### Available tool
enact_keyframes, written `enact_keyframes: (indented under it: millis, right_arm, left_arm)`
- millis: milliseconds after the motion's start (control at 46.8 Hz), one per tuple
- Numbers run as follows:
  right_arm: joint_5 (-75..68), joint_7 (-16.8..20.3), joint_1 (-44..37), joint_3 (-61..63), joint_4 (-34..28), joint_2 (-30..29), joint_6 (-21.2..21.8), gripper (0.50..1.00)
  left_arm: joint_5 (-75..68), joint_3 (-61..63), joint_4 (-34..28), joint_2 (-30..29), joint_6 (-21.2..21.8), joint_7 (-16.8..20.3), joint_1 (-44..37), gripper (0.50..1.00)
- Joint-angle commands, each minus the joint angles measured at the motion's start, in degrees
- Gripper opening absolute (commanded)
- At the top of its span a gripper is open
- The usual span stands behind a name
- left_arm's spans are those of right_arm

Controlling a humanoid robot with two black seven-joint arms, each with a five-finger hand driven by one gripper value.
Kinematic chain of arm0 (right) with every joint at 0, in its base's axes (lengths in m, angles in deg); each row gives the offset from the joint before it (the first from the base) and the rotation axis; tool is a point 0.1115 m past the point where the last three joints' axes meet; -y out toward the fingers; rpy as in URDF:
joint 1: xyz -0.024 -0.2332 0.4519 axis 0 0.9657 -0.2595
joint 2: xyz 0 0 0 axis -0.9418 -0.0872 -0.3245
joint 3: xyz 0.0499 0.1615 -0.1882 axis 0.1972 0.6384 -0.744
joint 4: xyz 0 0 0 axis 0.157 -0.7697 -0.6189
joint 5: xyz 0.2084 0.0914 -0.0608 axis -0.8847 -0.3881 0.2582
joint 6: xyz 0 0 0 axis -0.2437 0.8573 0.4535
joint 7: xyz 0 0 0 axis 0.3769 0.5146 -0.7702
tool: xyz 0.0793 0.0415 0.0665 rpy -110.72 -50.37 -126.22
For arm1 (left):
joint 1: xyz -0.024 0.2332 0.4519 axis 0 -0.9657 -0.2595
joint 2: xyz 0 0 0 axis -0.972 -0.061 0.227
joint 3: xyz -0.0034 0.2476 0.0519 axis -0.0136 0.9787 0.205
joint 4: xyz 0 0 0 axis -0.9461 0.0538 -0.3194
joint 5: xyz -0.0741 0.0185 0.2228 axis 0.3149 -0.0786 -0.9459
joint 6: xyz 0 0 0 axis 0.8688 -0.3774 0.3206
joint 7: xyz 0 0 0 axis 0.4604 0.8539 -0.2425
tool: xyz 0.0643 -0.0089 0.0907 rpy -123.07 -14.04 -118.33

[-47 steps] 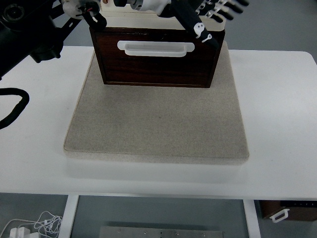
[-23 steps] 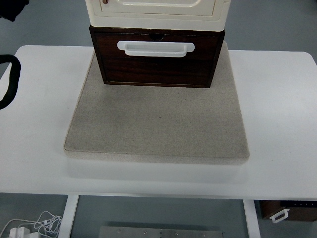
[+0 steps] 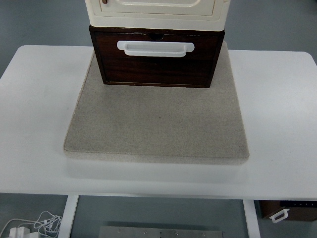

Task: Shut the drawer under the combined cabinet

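Item: dark wooden drawer (image 3: 156, 62). It is sitting at the far middle of the view, under the cream upper unit (image 3: 157, 11) of the combined cabinet. Its front panel is facing me and is showing almost in full, with the white handle (image 3: 155, 47) running across its upper part.

Condition: the drawer front is lying close under the front edge of the cream unit, with no open cavity showing behind it. I am judging the drawer to be shut, or very nearly so. From this steep angle I cannot tell whether a thin gap is remaining.

Support: the cabinet is standing on the far edge of a grey-beige mat (image 3: 157, 124), and the mat is lying flat in the middle of the white tabletop (image 3: 277, 99).

My hands: neither arm is entering the view from either side, so I cannot tell whether my fingers are spread or curled, or whether they are holding anything. Nothing is touching the drawer or its handle.

Progress: I am judging the closing push to be done. What is left, at most, is confirming that the front is seated flush.

Surroundings: a white cable bundle (image 3: 29, 225) is lying on the floor at the lower left, and part of another dark box with a white handle (image 3: 285, 210) is showing at the lower right, below the tabletop.
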Motion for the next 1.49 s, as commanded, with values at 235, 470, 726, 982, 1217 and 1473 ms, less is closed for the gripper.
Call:
enact_keyframes:
  millis: [235,470,726,982,1217,1473]
  right_arm:
    - [0.0,0.0,0.0,0.0,0.0,0.0,0.0,0.952]
    - [0.0,0.0,0.0,0.1,0.0,0.0,0.0,0.952]
    - [0.0,0.0,0.0,0.0,0.0,0.0,0.0,0.952]
    - [0.0,0.0,0.0,0.0,0.0,0.0,0.0,0.952]
    - [0.0,0.0,0.0,0.1,0.0,0.0,0.0,0.952]
    - [0.0,0.0,0.0,0.1,0.0,0.0,0.0,0.952]
  left_arm:
    - [1.3,1.0,-15.9,-2.4,0.2,-1.2,-2.4,0.999]
    - [9.0,1.6,-18.4,-1.3,3.4,-1.2,-9.0,0.999]
    - [12.9,3.9,-18.6,2.5,5.8,-1.2,-15.3,0.999]
    - [14.8,3.8,-22.0,8.1,5.9,-1.2,-17.3,0.999]
    - [22.4,4.0,-22.3,11.3,5.8,-1.2,-19.5,0.999]
    - [23.0,3.9,-21.8,16.2,5.4,0.2,-20.3,0.999]
